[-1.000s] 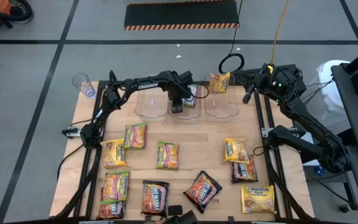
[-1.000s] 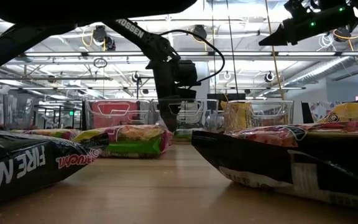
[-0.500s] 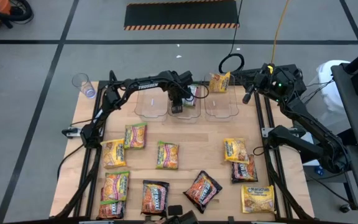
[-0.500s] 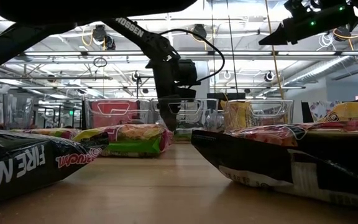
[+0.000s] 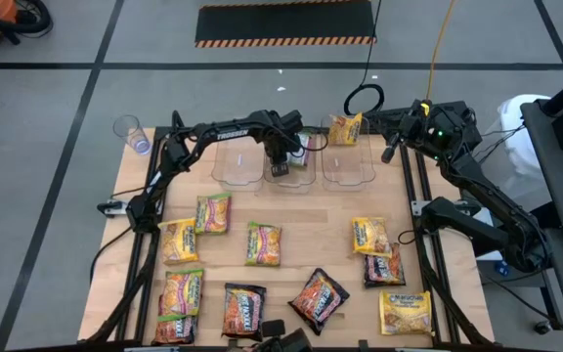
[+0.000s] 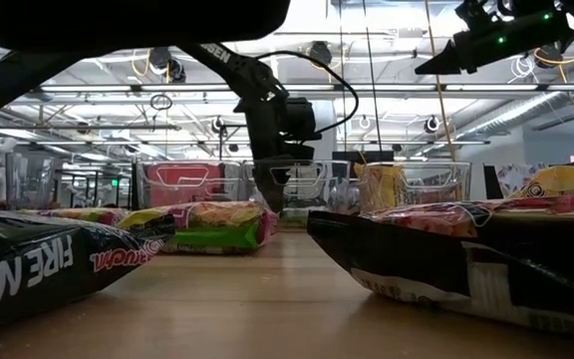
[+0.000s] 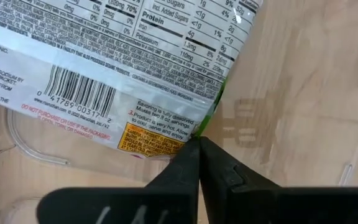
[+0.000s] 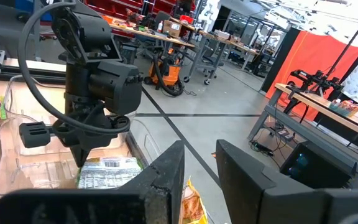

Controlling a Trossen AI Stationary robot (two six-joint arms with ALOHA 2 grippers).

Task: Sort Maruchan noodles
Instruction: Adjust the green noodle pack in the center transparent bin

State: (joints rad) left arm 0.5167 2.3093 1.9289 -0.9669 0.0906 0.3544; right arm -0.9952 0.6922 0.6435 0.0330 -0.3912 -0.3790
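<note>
Left claw (image 7: 197,144) pinched together on green-edged packet's corner.

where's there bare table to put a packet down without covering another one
The widest bare strip runs across the table between the clear bins and the packet rows. Another patch lies between the green-edged packet and the yellow packet. The front left is crowded, as is the middle bin under the left gripper.
</note>
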